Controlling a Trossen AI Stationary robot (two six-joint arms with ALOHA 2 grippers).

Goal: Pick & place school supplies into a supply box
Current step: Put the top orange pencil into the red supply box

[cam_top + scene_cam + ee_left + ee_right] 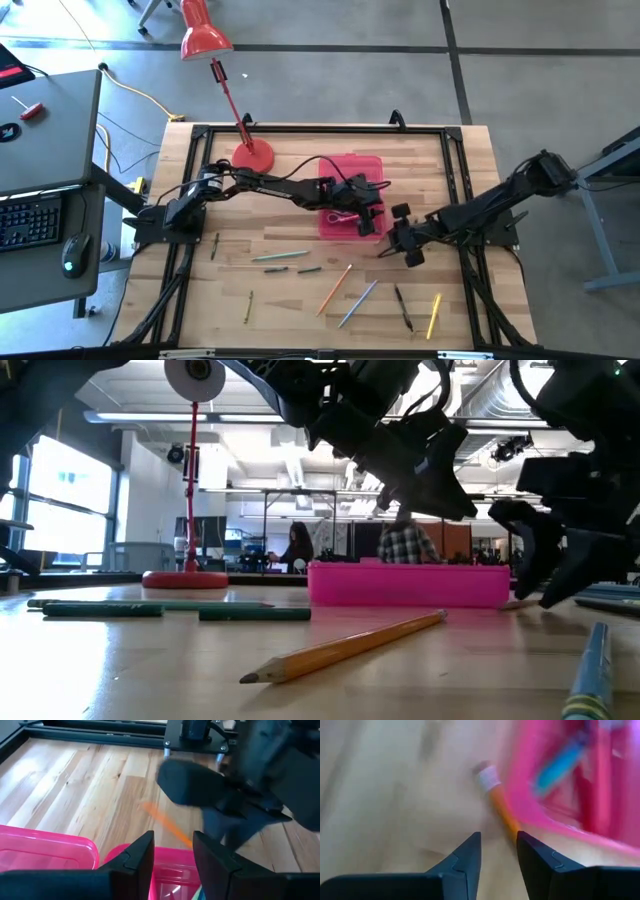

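Nearest the low camera we saw a yellow-orange pencil (pixel 345 648) lying on the wooden table (pixel 300 300), its point toward us. Behind it stood the pink supply box (pixel 408 584). From above, more pencils and pens lay scattered across the near part of the table, well apart from the box.

We judged the coming move to turn on one orange pencil (pixel 502 810) lying on the wood just beside the box's wall. In the right wrist view it sat directly ahead of the right gripper (pixel 498 851), eraser end farther off, its long axis running roughly away from the fingers and slightly across their gap. Those fingers stood a little apart with nothing between them.

We saw the left gripper (pixel 172 855) hovering over the open box, fingers likewise parted and empty, with the orange pencil (pixel 167 824) beyond the box's edge. From above, the right gripper (pixel 402 238) was just off the box's right side, so we judged it the nearer arm. We thought it would need to turn to straddle the pencil across its length.
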